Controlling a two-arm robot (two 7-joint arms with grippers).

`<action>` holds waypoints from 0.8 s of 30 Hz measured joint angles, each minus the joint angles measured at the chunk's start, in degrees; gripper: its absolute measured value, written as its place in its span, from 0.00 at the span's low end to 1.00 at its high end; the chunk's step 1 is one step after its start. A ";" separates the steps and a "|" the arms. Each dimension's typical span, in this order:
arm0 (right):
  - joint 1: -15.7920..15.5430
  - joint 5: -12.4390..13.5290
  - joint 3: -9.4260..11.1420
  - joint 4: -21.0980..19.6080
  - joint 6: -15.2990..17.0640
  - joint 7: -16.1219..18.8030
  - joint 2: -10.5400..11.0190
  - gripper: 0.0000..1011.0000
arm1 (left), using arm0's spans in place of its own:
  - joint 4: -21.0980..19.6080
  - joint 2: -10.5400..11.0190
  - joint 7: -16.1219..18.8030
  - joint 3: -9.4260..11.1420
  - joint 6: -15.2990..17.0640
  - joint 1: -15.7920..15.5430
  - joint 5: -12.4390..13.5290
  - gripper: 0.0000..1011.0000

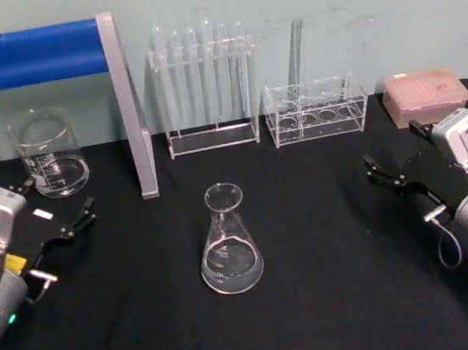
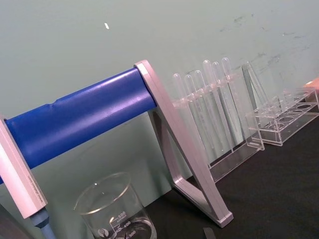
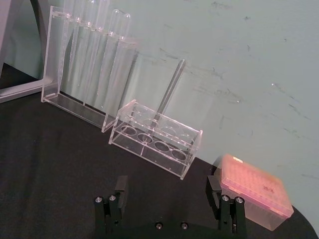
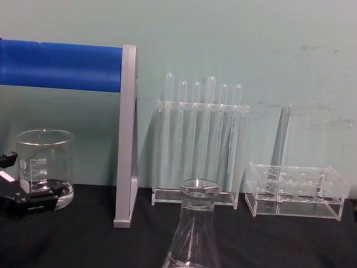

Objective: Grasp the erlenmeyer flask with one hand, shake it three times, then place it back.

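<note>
The erlenmeyer flask (image 1: 229, 242) stands upright on the black table, in the middle and towards the front; it is clear glass with a wide base and a narrow neck. The chest view shows it close and low in the centre (image 4: 193, 245). My left gripper (image 1: 54, 204) rests at the left, open, well apart from the flask, with its fingers near the beaker (image 4: 22, 181). At the right my right gripper (image 1: 395, 148) is also open with nothing between its fingers (image 3: 167, 186), a good way from the flask.
A glass beaker (image 1: 50, 152) stands at the back left beside a grey stand with a blue bar (image 1: 128, 111). Behind the flask are a tall test tube rack (image 1: 206, 84) and a low clear rack (image 1: 316, 109). A pink tip box (image 1: 425, 93) sits at the back right.
</note>
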 joint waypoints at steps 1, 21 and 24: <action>0.00 0.00 0.00 0.00 0.00 0.00 0.00 0.99 | 0.00 0.00 0.00 0.00 0.00 0.00 0.00 0.99; 0.00 0.00 0.00 0.00 0.00 0.00 0.00 0.99 | 0.00 0.00 0.00 0.00 0.00 0.00 0.00 0.99; 0.00 0.00 0.00 0.00 0.00 0.00 0.00 0.99 | 0.00 0.00 0.00 0.00 0.00 0.00 0.00 0.99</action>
